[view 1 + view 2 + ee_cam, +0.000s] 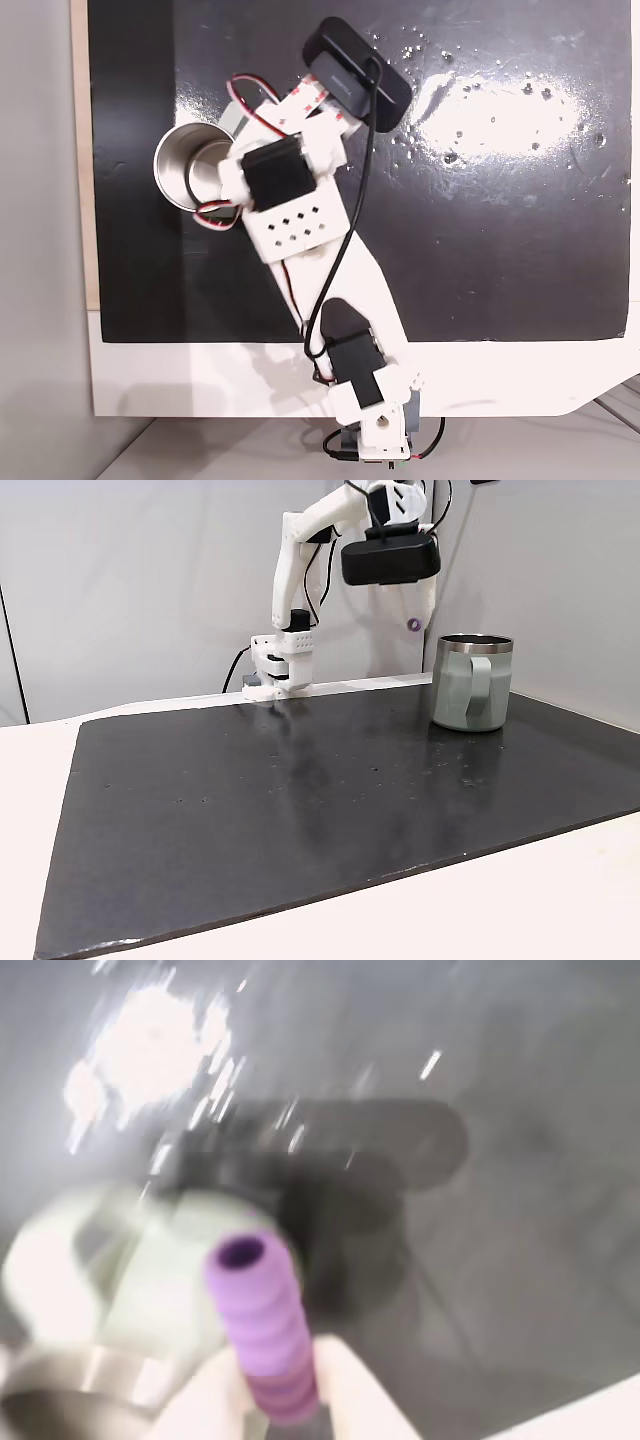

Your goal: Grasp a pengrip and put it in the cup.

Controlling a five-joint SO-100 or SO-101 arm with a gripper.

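Observation:
The wrist view is blurred. In it, my gripper (pixel 275 1385) is shut on the light-purple ribbed pengrip (pixel 258 1310), whose open end points away from the white fingers (pixel 355 1395). The cup (pixel 120 1280), sage-green with a steel rim, lies just below and left of the pengrip. In a fixed view from the side, the gripper (pixel 412 615) hangs high above the mat, up and left of the cup (pixel 472 680), with a purple spot of the pengrip (pixel 413 624) showing. From above, the arm covers part of the cup (pixel 185 165).
A black mat (pixel 480 250) covers most of the white table (pixel 200 380). The black wrist camera (pixel 355 75) sticks out over the mat. The arm's base (pixel 283 665) stands at the table's far edge. A grey wall rises behind it.

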